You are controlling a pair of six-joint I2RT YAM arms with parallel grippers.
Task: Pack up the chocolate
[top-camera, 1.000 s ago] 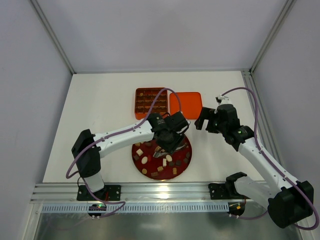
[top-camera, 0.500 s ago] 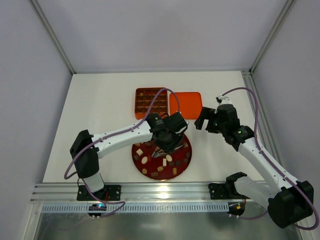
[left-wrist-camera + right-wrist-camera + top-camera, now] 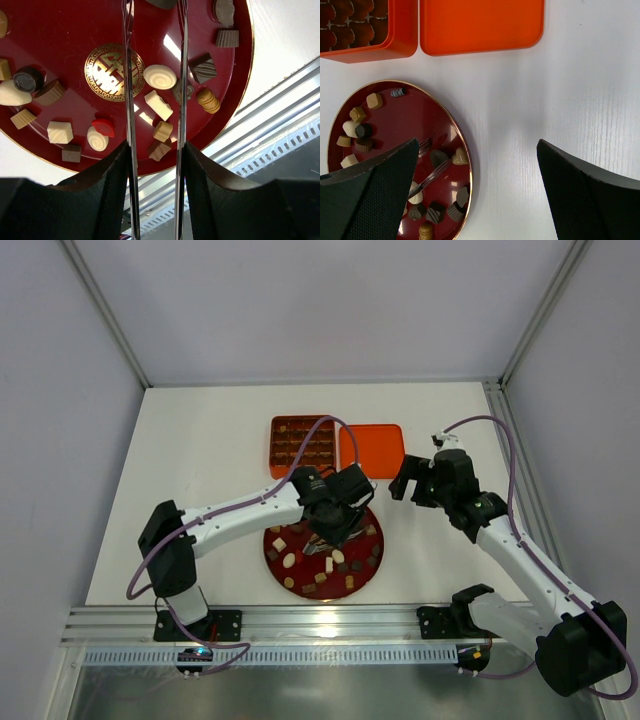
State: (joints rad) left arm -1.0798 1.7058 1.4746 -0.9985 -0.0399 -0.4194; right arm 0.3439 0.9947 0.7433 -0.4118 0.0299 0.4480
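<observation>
Many pieces of chocolate (image 3: 160, 76), dark, tan and cream, lie scattered on a round dark red plate (image 3: 372, 560). My left gripper (image 3: 335, 525) hovers over the plate, shut on a pair of metal tongs (image 3: 129, 75) whose two blades run forward between its fingers (image 3: 105, 200). In the right wrist view the tong tips (image 3: 432, 175) sit beside a dark piece (image 3: 438, 157) near the plate's (image 3: 395, 120) right rim; whether they pinch it I cannot tell. My right gripper (image 3: 400, 480) hangs wide open and holds nothing, above bare table to the right of the plate.
An orange box (image 3: 272, 445) with compartments holding dark brown cups, nearly all empty, stands behind the plate. Its flat orange lid (image 3: 372, 448) lies beside it on the right. Both also show in the right wrist view, the box (image 3: 395, 47) and the lid (image 3: 480, 22). A metal rail (image 3: 300, 620) runs along the near table edge.
The left arm has shifted slightly over the plate, with the tongs still in its grip. The right arm has not moved.
</observation>
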